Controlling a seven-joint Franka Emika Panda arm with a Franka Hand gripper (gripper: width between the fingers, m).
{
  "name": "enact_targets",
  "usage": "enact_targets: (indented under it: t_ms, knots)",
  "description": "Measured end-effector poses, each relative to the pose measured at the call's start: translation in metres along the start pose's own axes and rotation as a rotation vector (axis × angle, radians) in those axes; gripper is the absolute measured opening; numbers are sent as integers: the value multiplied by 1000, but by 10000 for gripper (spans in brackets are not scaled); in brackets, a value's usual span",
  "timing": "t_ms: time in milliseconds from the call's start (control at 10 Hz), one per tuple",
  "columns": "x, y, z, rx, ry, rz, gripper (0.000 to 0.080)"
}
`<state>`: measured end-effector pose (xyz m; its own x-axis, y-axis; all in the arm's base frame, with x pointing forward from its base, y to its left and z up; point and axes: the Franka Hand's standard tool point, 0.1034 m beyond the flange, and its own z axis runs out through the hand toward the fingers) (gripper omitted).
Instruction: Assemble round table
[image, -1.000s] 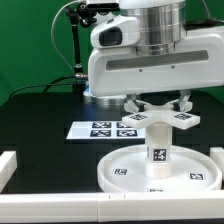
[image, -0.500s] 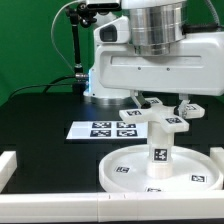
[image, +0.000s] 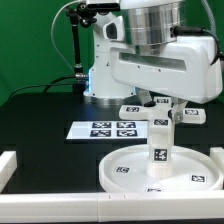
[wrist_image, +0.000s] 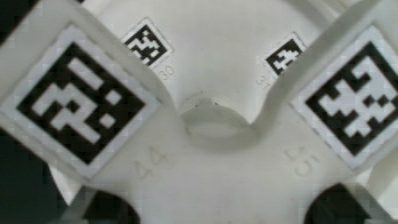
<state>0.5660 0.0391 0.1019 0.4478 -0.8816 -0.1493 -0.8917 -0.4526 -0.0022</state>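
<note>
Cross-shaped foot (image: 160, 113) between the jaws

Counted: one large rimmed disc (image: 160, 169); one cylinder leg (image: 158, 148), upright in disc centre; one cross-shaped foot (image: 160, 113) atop leg; one marker board (image: 104, 129) bearing four tags; one gripper (image: 165, 100).

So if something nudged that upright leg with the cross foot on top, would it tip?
Probably not easily: the leg stands in the centre of the wide rimmed disc, apparently socketed. The cross foot overhangs its top, so a sideways push there has leverage. All parts look like rigid, light plastic, and the pincer sits right above the foot.
</note>
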Motion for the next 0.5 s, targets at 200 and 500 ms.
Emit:
enact_targets:
  t_ms: [200, 500]
  knots:
    - [0, -1, 0, 6, 4, 140, 449]
    - [1, 0, 0, 13, 5, 279, 449]
